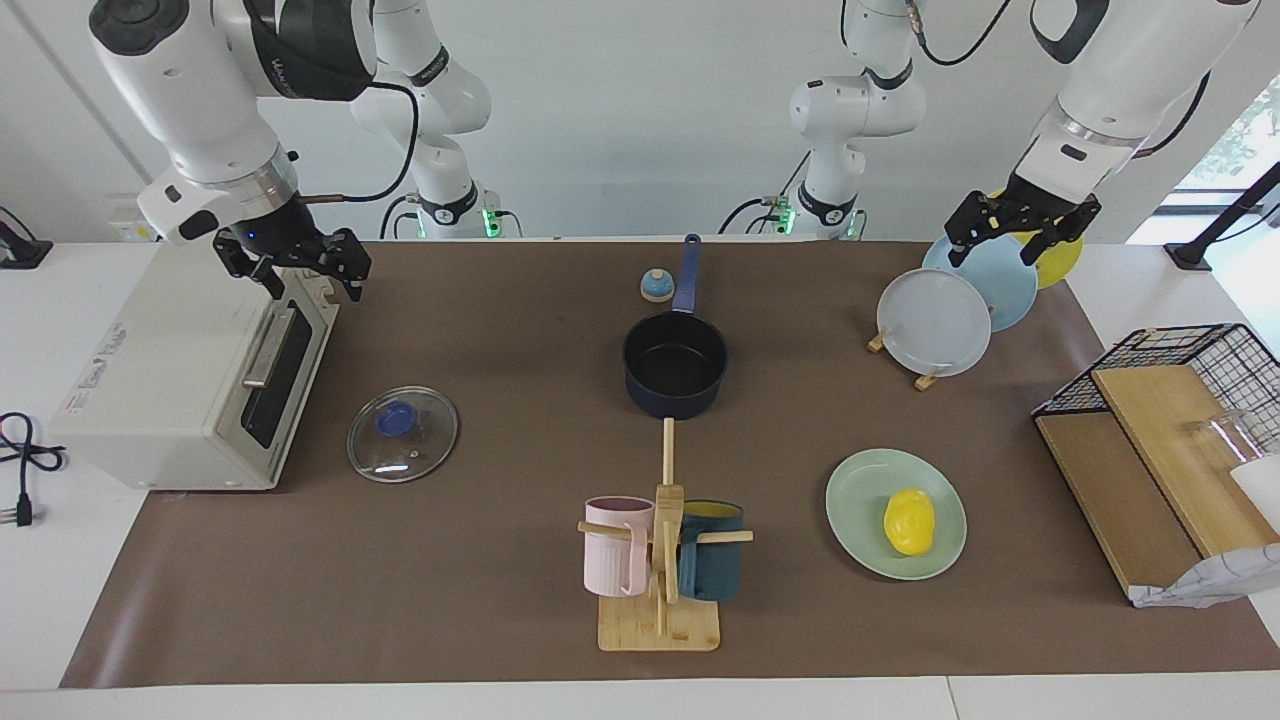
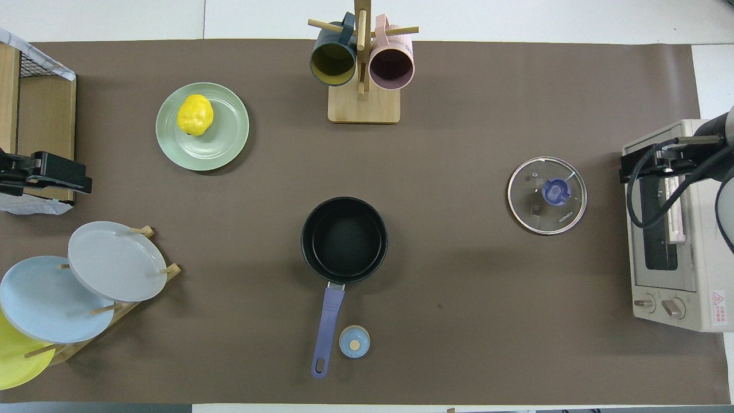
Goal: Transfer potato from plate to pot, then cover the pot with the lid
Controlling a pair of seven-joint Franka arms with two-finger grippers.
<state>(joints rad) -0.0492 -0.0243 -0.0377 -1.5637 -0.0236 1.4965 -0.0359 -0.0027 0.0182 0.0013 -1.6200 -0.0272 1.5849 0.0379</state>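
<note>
Potato (image 1: 908, 521) sits on the mint plate (image 1: 858, 490), nothing moved yet. Pot (image 1: 675, 362) is empty mid-table, lid (image 1: 402, 434) flat beside the toaster oven (image 1: 175, 375) (within right-arm reach). Left gripper (image 1: 1022, 231) hangs spread near the plate rack (image 1: 930, 375); right gripper (image 1: 290, 262), spread too, waits over the oven.

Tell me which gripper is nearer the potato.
Left. The left gripper hangs near the plate rack, at the potato's end; the right gripper is over the toaster oven.

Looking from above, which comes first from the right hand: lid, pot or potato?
From the right hand, over the toaster oven:
1. Lid, beside the oven.
2. Pot, mid-table.
3. Potato, on the plate, toward the left arm's end.
</note>
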